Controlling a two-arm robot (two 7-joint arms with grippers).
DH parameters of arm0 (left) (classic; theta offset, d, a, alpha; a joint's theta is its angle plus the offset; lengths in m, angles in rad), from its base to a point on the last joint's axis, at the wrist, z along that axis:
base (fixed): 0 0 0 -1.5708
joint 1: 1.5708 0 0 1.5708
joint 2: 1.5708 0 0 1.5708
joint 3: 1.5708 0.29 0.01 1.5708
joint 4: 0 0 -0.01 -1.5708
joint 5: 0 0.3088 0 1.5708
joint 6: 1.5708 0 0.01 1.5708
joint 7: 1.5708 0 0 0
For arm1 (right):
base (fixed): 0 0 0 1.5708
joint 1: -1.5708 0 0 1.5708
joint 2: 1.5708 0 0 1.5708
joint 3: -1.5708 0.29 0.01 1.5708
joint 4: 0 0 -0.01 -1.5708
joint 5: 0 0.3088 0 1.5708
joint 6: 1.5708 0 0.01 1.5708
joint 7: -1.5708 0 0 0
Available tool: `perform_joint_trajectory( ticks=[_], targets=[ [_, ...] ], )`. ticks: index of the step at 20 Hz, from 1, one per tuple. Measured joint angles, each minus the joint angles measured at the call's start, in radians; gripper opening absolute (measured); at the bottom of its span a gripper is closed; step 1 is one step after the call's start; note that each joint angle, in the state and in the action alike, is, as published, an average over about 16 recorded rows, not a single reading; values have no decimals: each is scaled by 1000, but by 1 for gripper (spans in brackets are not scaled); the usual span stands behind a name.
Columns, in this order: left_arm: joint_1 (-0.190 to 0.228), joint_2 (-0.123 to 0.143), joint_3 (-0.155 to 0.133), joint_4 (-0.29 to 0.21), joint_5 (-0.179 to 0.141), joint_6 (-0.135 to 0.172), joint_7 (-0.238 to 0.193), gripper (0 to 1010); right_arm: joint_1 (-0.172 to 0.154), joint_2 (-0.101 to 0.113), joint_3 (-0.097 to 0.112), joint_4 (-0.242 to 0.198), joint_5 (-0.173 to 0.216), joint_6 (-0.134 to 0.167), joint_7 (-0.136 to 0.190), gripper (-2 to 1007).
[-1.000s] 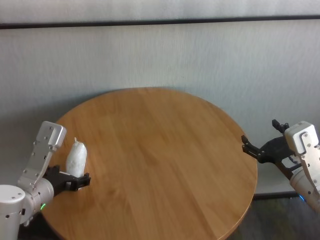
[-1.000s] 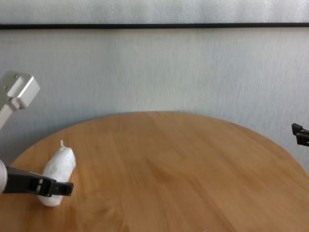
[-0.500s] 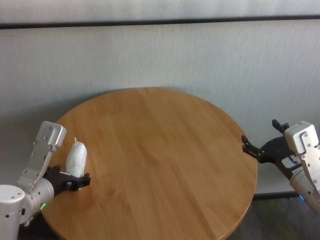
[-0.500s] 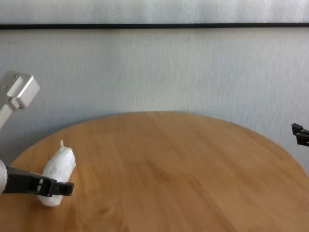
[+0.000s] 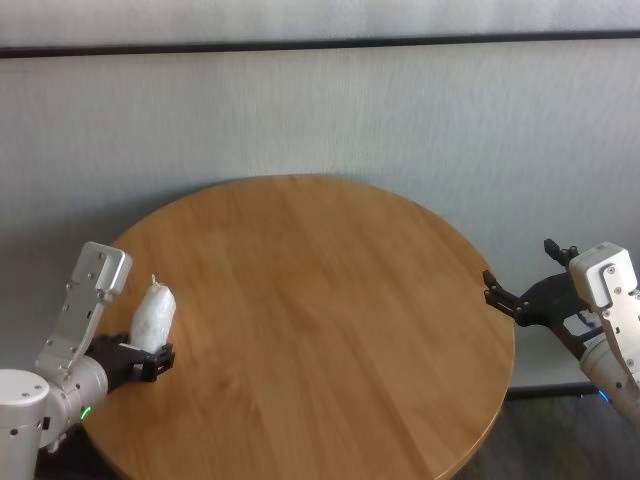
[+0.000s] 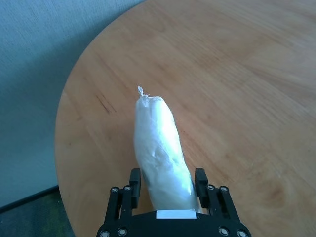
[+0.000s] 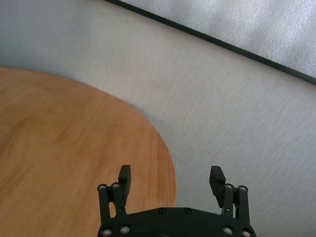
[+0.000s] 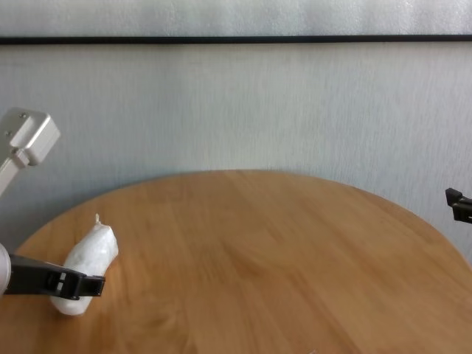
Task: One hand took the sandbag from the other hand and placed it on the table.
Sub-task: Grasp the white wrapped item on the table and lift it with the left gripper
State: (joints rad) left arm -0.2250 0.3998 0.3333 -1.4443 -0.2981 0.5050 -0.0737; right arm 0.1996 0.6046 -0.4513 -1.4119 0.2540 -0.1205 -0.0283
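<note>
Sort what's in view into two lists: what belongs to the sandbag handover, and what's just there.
Belongs to the job:
- sandbag, on the table's left side
- left gripper, fingers either side of the sandbag
- right gripper, open, off the table's right edge
- table

Just there:
- grey wall behind

— What stood behind everything?

— A pale grey-white wall [image 5: 330, 110], faintly textured, filling the background in the head and chest views.

— Anything on it?

— A thin dark horizontal strip [image 5: 320, 44] ran across near the top, with a lighter, brighter band [image 8: 236, 16] above it. The right wrist view caught the same strip slanting across.

— And lower down?

— A patch of dark floor [image 6: 29, 217], seen in the left wrist view, and a dark baseboard line [image 5: 545, 390] low at the right in the head view.
</note>
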Motion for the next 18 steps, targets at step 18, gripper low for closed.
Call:
perform_joint_trajectory(
  ticks=[18],
  targets=[
    [0, 0, -1, 0, -2, 1, 0, 433, 0, 0, 0, 0, 0, 0, 0, 1003]
  ],
)
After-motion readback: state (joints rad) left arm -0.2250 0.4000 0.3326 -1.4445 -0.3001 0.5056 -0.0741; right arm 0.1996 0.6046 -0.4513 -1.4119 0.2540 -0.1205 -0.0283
